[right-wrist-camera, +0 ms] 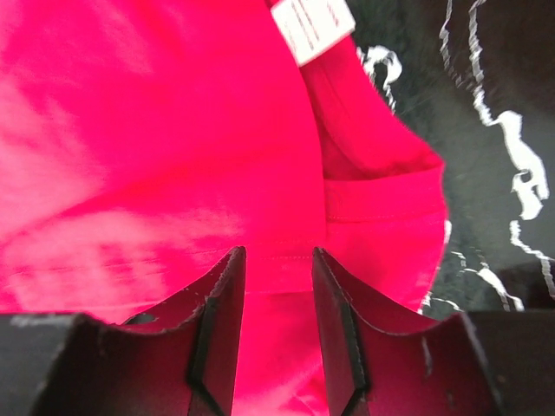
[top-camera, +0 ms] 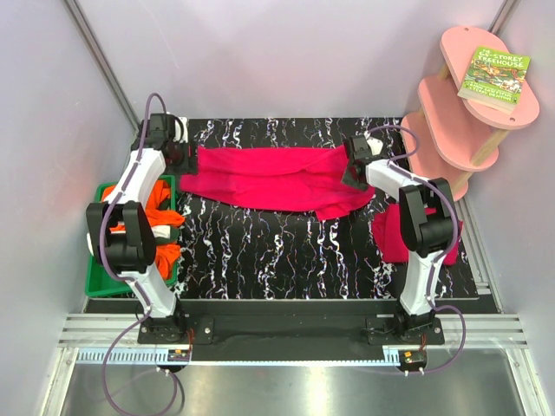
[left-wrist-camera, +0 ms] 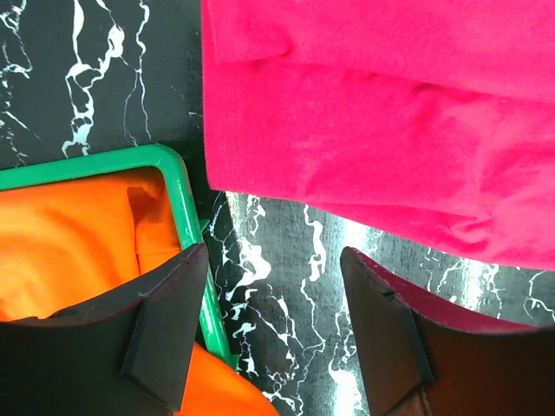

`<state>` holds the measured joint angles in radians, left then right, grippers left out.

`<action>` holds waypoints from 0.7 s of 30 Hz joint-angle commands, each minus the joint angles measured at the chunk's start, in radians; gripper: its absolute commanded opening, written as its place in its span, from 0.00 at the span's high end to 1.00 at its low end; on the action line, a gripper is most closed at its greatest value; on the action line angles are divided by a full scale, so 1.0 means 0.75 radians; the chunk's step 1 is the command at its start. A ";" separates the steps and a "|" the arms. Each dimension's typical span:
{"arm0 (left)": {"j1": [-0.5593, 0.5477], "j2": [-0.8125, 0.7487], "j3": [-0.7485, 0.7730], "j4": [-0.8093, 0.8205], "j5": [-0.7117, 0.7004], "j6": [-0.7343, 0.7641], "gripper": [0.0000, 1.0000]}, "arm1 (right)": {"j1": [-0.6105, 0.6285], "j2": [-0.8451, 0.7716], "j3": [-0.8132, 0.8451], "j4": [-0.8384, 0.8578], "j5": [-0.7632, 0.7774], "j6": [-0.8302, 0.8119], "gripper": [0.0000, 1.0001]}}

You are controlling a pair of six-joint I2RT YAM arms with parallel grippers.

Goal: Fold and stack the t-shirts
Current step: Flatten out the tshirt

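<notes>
A crimson-pink t-shirt (top-camera: 277,178) lies spread, with wrinkles, across the far part of the black marbled mat. My left gripper (top-camera: 179,156) is at its left edge. In the left wrist view it (left-wrist-camera: 273,251) is partly open and empty over bare mat, with the shirt (left-wrist-camera: 390,130) just beyond it. My right gripper (top-camera: 354,173) is over the shirt's right end. In the right wrist view it (right-wrist-camera: 277,253) is partly open, with the shirt's cloth (right-wrist-camera: 156,130) below the jaws and a white label (right-wrist-camera: 312,26) beyond. A second crimson-pink shirt (top-camera: 386,230) lies at the right, partly under the right arm.
A green tray (top-camera: 94,288) at the mat's left edge holds orange shirts (top-camera: 156,195) and some white cloth. Its rim (left-wrist-camera: 178,191) and orange cloth (left-wrist-camera: 69,243) are beside my left finger. A pink tiered shelf (top-camera: 460,113) with a book (top-camera: 496,76) stands at the back right.
</notes>
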<state>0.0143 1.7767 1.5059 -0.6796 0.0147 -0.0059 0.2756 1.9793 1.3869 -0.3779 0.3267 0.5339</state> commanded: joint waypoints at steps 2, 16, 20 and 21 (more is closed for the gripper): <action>-0.003 -0.097 -0.024 0.063 -0.007 -0.004 0.33 | -0.016 0.050 0.020 0.040 -0.018 0.082 0.57; -0.007 -0.088 -0.065 0.074 0.011 -0.017 0.33 | -0.016 0.028 -0.080 0.031 0.025 0.088 0.84; -0.011 -0.088 -0.075 0.076 0.011 -0.017 0.33 | -0.016 -0.001 -0.117 0.031 0.035 0.086 1.00; -0.011 -0.088 -0.077 0.080 0.011 -0.017 0.33 | -0.016 -0.013 -0.119 0.029 0.035 0.078 1.00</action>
<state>0.0113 1.7454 1.4624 -0.6582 0.0147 -0.0093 0.2676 2.0079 1.3327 -0.3328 0.3340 0.5900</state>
